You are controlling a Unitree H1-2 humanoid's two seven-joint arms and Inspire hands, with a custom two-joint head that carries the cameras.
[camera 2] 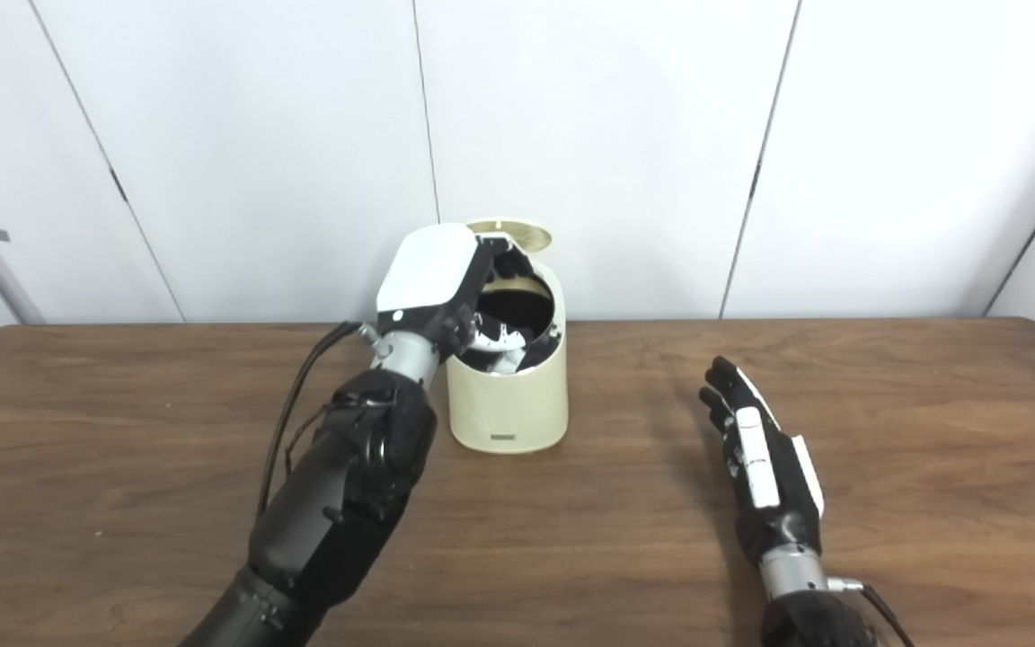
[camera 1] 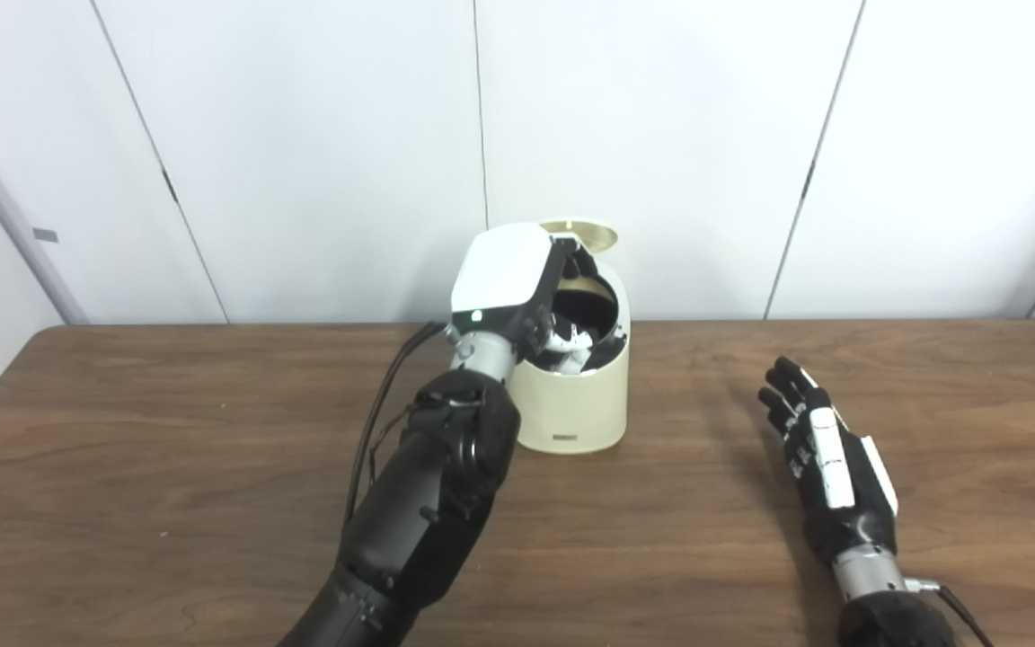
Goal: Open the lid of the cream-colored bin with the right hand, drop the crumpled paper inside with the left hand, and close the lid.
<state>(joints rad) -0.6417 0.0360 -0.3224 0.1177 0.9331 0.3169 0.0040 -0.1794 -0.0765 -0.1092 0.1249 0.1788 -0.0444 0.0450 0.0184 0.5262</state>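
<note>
— Cream-colored bin [camera 1: 573,404] stands on the wooden table [camera 1: 167,449], near the white wall panels [camera 1: 320,135]. How is its lid?

— Its lid [camera 1: 582,234] is tipped up at the back rim, so the mouth is open. The left hand [camera 1: 517,296] is at that mouth, its white back facing the camera and its fingers [camera 2: 508,340] curled over the opening.

— And the crumpled paper?

— I cannot pick it out. The pale bits at the bin's mouth could be paper or parts of the fingers, and I cannot tell whether the left hand is closed on anything.

— The right hand?

— The right hand [camera 2: 765,458] is held above the table well apart from the bin, to its right. Its fingers are stretched out, slightly spread, and hold nothing. They point toward the wall.

— Anything else?

— A black cable [camera 1: 383,404] loops beside the left forearm.
</note>
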